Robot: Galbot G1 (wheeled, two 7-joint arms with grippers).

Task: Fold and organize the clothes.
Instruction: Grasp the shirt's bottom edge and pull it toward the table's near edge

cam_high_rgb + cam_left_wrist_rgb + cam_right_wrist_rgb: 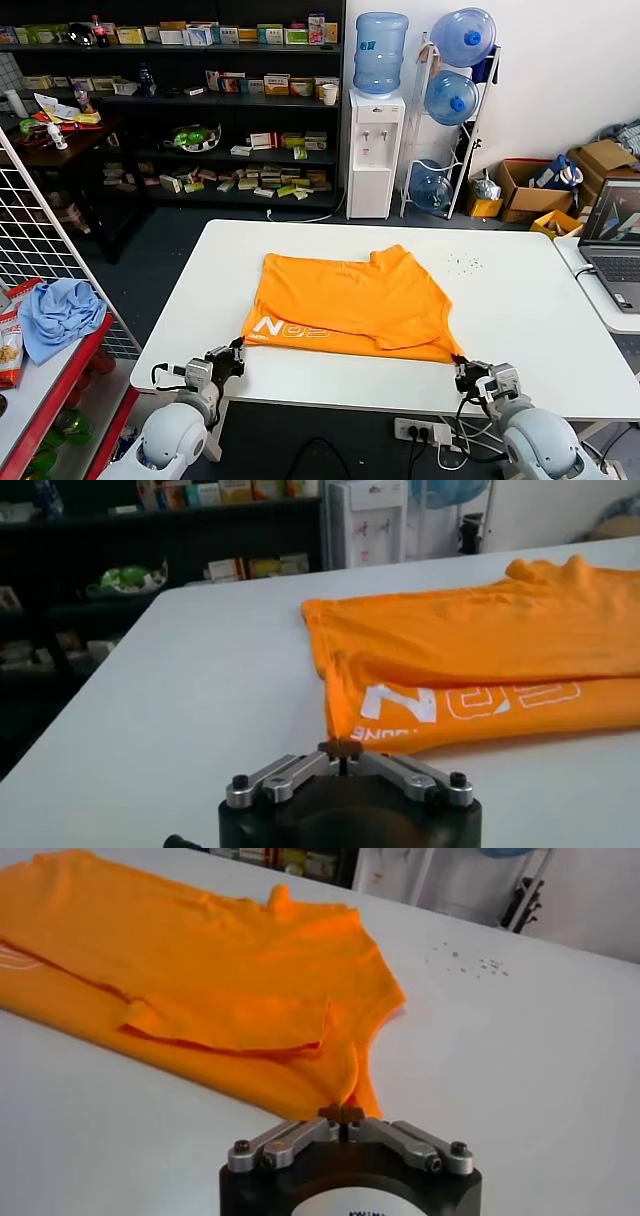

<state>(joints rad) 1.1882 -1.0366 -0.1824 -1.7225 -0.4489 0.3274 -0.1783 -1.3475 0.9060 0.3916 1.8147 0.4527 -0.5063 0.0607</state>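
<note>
The white desk [520,300] carries the orange T-shirt [350,300], folded with its long axis running side to side, the sleeve end toward the robot's right. White block letters on the near strip read partly "N". At the near edge, the left gripper [238,347] pinches the shirt's left corner, jaws pressed together; the right gripper [462,366] pinches its right corner.

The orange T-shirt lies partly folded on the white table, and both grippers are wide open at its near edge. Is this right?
Not quite: both are shut. The wrist views show the left gripper and right gripper with fingertips together. The rest stands: the orange T-shirt lies partly folded on the white table, the grippers at its near edge.
</note>
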